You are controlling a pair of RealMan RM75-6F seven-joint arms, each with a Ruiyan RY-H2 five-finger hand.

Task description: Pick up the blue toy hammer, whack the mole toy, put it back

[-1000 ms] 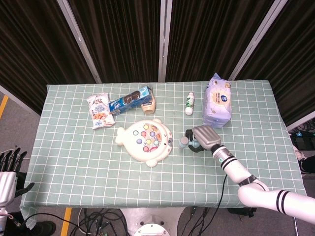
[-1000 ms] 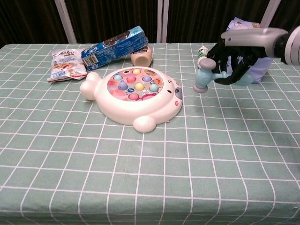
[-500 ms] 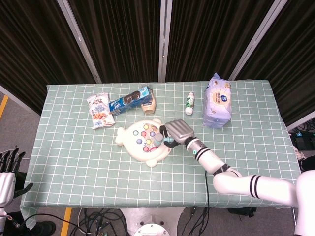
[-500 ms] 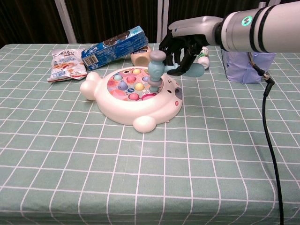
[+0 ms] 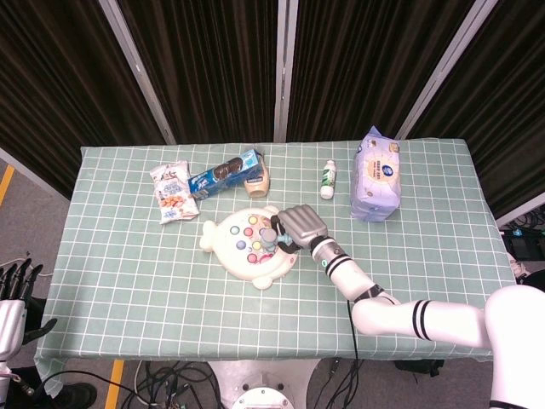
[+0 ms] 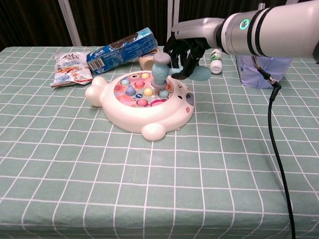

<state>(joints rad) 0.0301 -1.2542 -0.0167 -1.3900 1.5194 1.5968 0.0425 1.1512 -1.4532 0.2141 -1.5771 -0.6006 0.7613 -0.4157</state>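
On the table [image 5: 128, 273] the mole toy [image 6: 141, 102] lies in the middle, behind it a snack bag [image 5: 171, 192], a cookie box [image 5: 224, 173] and a small bottle [image 5: 328, 179], and a big pack [image 5: 378, 175] far right.

Table [image 5: 128, 281] covered with a green, white-gridded cloth, filling the middle of the head view. Directly on it: a white mole toy [image 5: 247, 244] at centre; a snack bag [image 5: 172, 192] at upper left; a blue biscuit box [image 5: 223, 173] just right of the bag, lying diagonally; a beige cup [image 5: 258, 181] on its side touching the box; a small white bottle [image 5: 328, 180] right of centre; a pale purple wipes pack [image 5: 377, 174] at upper right.
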